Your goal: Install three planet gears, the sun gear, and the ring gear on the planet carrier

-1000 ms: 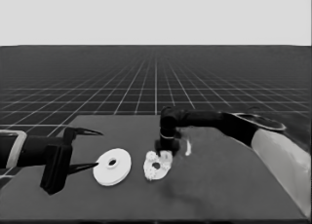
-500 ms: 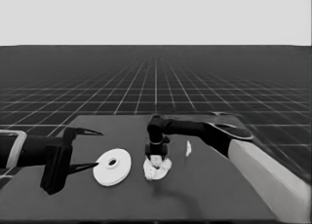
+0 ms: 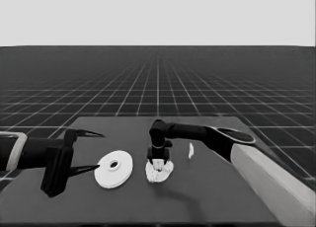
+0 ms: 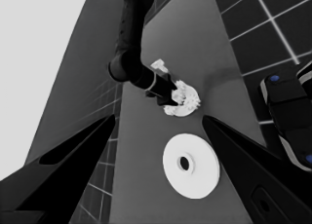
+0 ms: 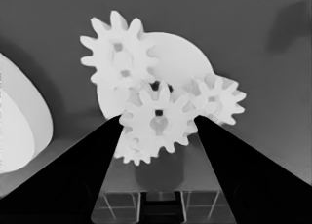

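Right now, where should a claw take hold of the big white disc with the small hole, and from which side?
Grip the larger round part across its outer rim, coming straight down. It lies flat, apart from the gears, beside the waiting left claw.

From my station I count two white round discs on the dark counter: one larger round part with a small hole at nine o'clock, one smaller round part at centre. On that smaller one I count four small white toothed gears. One thin white piece lies at three o'clock.
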You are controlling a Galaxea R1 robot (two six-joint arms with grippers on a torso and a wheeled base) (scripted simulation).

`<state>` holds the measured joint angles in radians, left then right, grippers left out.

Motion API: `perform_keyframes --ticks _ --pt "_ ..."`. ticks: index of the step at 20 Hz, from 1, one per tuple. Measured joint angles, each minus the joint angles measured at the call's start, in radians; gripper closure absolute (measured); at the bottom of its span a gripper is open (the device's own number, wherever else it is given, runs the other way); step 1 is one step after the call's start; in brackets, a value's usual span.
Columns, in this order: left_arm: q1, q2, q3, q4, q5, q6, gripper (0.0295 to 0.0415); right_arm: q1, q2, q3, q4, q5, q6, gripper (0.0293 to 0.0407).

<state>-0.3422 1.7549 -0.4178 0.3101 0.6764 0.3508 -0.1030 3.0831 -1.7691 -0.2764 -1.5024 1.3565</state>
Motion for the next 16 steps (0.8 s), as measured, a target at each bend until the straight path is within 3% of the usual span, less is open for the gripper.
perform_keyframes --ticks 16 --pt "0.0 0.0 0.0 0.0 0.0 0.0 0.0326 0.0 0.0 0.0 0.0 0.0 0.166 0.0391"
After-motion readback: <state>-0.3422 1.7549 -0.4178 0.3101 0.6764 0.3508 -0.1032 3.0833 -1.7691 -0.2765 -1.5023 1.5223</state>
